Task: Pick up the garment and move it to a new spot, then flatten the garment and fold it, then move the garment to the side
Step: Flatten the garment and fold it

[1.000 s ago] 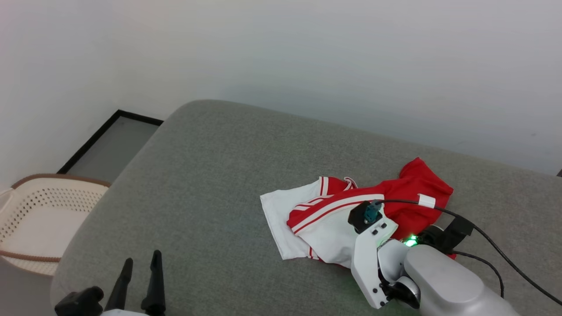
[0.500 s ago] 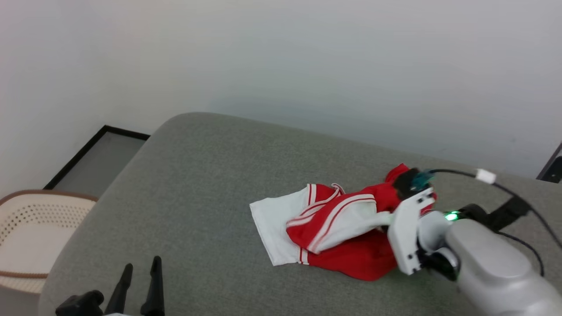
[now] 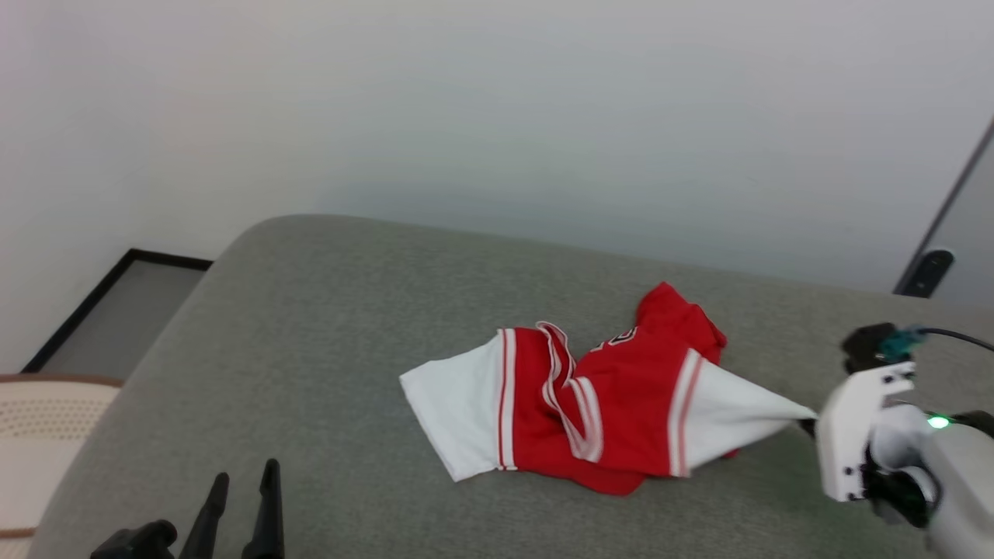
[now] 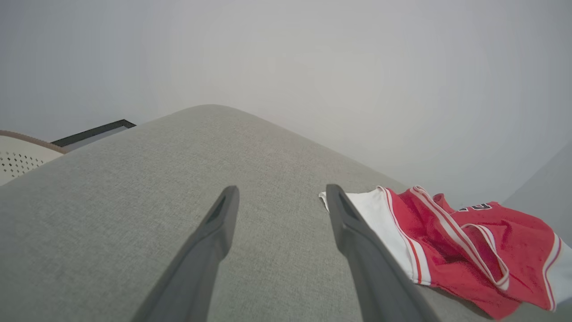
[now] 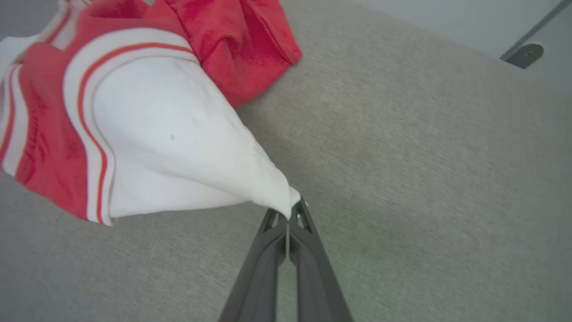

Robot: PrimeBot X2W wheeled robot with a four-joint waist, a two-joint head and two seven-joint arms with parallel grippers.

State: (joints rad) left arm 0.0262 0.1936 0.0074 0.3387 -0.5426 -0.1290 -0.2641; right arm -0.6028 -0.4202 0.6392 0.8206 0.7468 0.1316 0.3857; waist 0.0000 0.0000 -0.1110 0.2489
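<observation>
Garment (image 3: 590,411), a crumpled red and white shirt, lies on the grey cushion (image 3: 311,334). My right gripper (image 5: 289,215) pinches its white sleeve tip, stretched taut; my left gripper (image 4: 278,197) hangs open, empty. That thin pinch could slip if I tug.

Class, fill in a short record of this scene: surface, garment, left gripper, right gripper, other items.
Surface: grey fabric cushion
Garment: red jersey, crumpled, one white sleeve pulled taut
Left gripper: open, holding nothing, apart from the jersey
Right gripper: shut on the sleeve's tip
Other: perforated basket at the left
</observation>
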